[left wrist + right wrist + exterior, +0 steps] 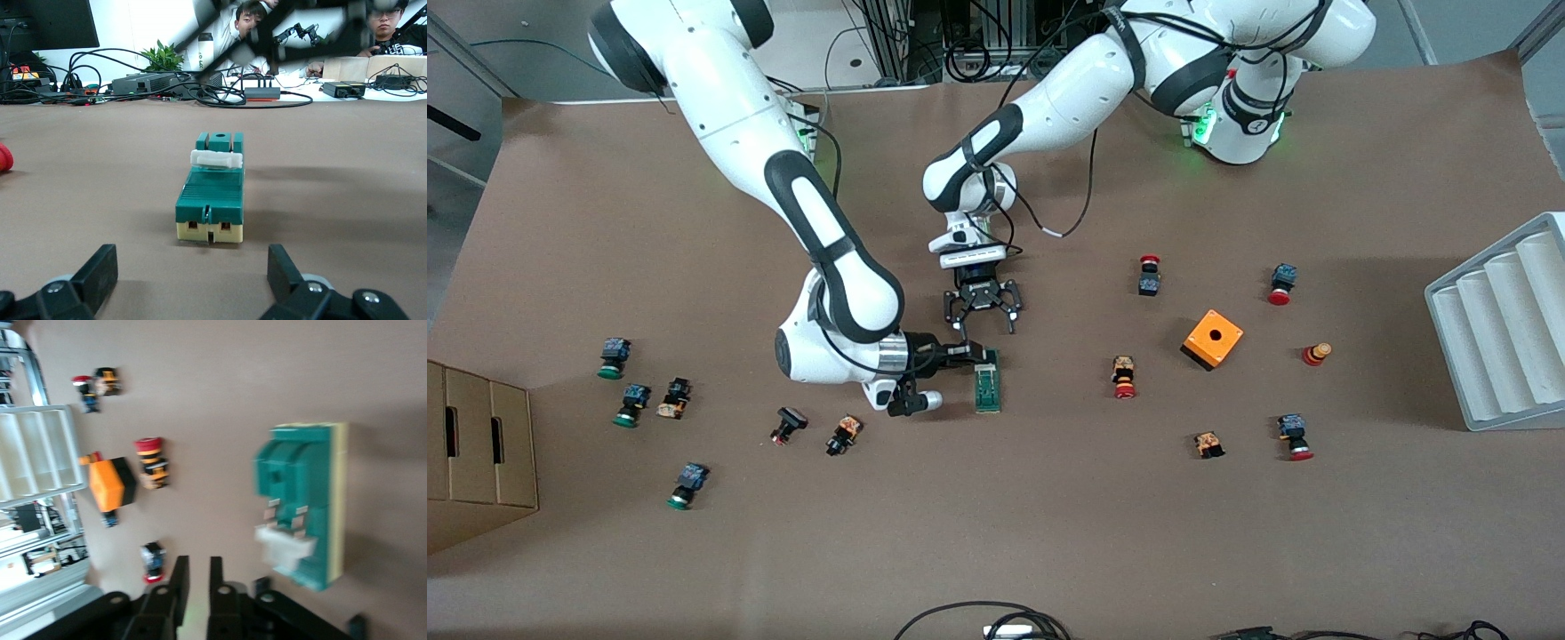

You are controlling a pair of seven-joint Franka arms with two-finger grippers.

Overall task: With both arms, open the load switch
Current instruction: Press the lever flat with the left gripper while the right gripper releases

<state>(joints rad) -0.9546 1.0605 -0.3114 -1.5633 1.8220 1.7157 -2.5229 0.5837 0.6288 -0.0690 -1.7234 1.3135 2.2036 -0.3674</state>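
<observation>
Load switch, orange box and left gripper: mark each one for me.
load switch (987, 380), front view, on its green top face.
orange box (1213, 339), front view, on its top face beside the hole.
left gripper (984, 319), front view, midway between its open fingertips.

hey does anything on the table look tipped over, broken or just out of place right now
Nothing stands out. The load switch lies flat and whole in front of the open left gripper; the push-buttons lie scattered on their sides, none visibly broken.

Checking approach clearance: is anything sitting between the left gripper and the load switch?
Nothing visible. The left gripper, fingers spread, faces the load switch over bare table. The right gripper sits beside the switch.
</observation>
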